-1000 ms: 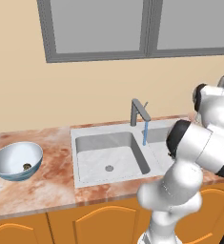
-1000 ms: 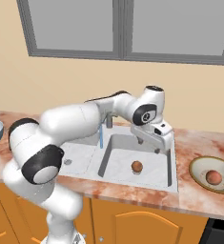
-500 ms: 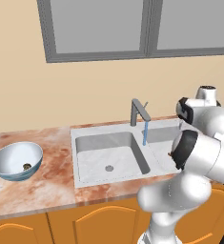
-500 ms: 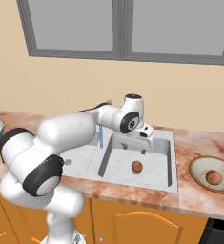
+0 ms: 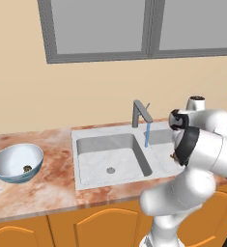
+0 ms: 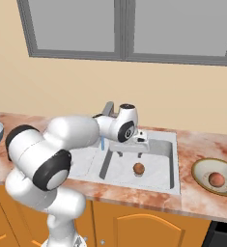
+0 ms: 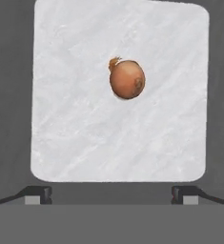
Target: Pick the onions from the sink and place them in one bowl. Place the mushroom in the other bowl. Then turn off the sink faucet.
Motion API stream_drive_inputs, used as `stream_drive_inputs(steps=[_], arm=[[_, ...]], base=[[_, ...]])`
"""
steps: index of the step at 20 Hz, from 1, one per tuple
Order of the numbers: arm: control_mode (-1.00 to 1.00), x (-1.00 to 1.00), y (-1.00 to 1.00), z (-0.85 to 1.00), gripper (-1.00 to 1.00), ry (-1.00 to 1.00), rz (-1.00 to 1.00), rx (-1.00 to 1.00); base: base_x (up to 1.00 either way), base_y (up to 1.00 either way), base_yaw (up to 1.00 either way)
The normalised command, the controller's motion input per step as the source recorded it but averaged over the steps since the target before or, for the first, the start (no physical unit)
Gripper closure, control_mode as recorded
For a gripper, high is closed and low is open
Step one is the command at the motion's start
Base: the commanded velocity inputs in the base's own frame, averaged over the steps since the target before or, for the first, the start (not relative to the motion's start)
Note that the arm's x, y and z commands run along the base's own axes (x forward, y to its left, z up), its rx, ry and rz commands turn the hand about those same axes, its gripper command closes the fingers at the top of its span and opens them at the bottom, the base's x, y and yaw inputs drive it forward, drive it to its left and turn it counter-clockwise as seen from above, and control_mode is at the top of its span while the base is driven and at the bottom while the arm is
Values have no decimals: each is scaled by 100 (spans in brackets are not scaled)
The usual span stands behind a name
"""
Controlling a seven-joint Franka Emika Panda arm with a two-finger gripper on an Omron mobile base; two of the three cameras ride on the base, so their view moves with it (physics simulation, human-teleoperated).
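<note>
One onion [image 6: 139, 168] in sink [image 6: 161, 144], another in bowl [image 6: 202, 166].

Gripper [image 6: 129, 152] open above sink's [image 6: 175, 159] right basin, one onion [image 6: 139, 168] on basin floor. Second onion [image 6: 215, 179] sits in tan bowl [image 6: 200, 169], counter's right edge.

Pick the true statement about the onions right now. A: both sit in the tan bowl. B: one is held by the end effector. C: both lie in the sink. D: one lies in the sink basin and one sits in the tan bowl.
D: one onion lies on the floor of the sink, and the other onion sits in the tan bowl on the counter, while the open end effector hovers above the basin holding nothing.
</note>
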Motion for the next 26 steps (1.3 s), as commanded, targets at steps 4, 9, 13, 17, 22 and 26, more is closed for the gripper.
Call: stream_drive_inputs(steps=[4,9,13,17,22,26], arm=[[-100,30,0,-44,-100,0,18,-1],[-100,38,0,-30,-100,0,15,0],[-100,40,0,-18,-100,0,14,0],[-100,35,-1,-22,-100,0,14,1],[-100,20,-9,-12,-100,0,10,1],[-100,13,-16,-13,-100,0,6,0]], base=[[0,0,0],[0,0,0],[0,0,0],[0,0,0],[0,0,0],[0,0,0]])
